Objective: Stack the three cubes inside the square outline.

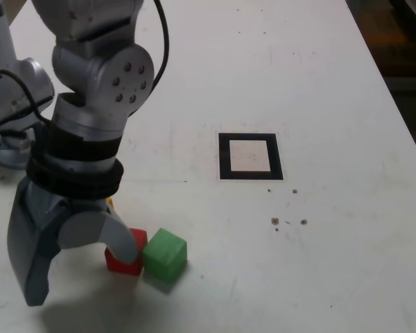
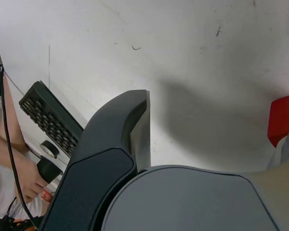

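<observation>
The red cube (image 1: 119,261) lies near the table's front on the exterior view's left, partly hidden behind one finger of my gripper (image 1: 83,277). The green cube (image 1: 165,254) sits right beside it, toward the exterior view's right, touching or almost touching. My gripper is open and wide, with one fingertip at the red cube and the other well clear; nothing is held. In the wrist view the gripper (image 2: 216,120) shows a dark finger, and the red cube (image 2: 283,118) is at the frame's edge. The square outline (image 1: 224,156) lies farther back, holding nothing. A yellow sliver (image 1: 110,202) peeks from behind the wrist.
A grey arm base (image 1: 17,90) with cables stands at the back of the exterior view's left. Small dark specks (image 1: 289,222) dot the table. The table's edge runs along the exterior view's right. Off the table, the wrist view shows a keyboard (image 2: 48,115) and a person's hand (image 2: 26,175).
</observation>
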